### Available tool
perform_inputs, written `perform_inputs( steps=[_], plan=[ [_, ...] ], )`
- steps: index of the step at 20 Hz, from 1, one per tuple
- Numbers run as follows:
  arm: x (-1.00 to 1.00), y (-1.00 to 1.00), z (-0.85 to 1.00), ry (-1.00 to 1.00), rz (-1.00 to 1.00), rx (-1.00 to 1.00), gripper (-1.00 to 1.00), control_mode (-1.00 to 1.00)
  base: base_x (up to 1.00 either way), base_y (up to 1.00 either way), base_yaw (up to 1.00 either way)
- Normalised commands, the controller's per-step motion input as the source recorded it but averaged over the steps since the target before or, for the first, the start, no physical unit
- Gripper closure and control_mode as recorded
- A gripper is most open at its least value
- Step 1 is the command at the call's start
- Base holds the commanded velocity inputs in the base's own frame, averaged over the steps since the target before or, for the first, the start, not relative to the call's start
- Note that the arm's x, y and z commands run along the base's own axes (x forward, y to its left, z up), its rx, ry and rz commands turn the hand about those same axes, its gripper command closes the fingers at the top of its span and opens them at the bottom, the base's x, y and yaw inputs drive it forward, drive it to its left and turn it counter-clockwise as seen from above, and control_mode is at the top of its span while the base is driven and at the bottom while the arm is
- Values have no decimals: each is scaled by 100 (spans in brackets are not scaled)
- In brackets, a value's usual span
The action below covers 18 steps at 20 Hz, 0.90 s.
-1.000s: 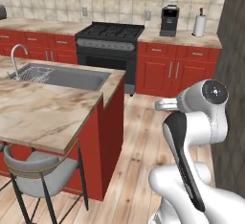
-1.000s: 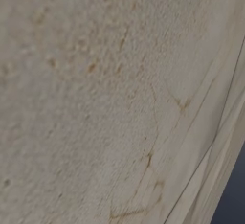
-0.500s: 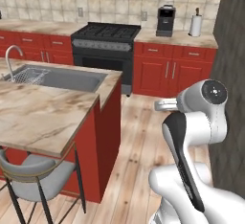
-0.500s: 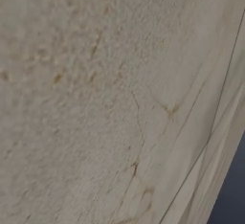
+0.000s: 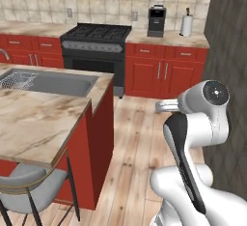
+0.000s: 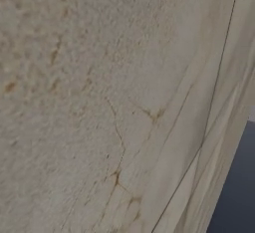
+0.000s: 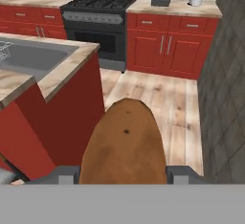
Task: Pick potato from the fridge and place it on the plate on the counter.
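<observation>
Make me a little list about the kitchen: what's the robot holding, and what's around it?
held thing: potato, brown, between the gripper fingers
gripper: shut on the potato
ahead: black stove between red cabinets
on the counter: black coffee machine, white paper towel roll
left side: island with a sink, grey stool beside it
floor: pale wood planks
plate: not seen

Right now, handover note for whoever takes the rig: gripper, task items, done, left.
Gripper: shut on the potato, which sits between its fingertips in the hand view.
Counter: far wall, right of the stove, carrying the coffee machine and paper towel roll. No plate spotted yet.
Done: potato picked.
Left: find the plate on the counter, set the potato on it, release.
</observation>
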Motion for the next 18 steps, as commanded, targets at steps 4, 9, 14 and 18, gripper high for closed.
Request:
perform_inputs(
  steps=[4,9,14,18],
  plan=[
    [0,0,0,0,0,0,100,100,32,-97,-5],
    [0,0,0,0,0,0,100,100,42,-92,-3],
    [0,0,0,0,0,0,100,100,51,-87,-2],
    [0,0,0,0,0,0,100,100,64,-84,0]
  ],
)
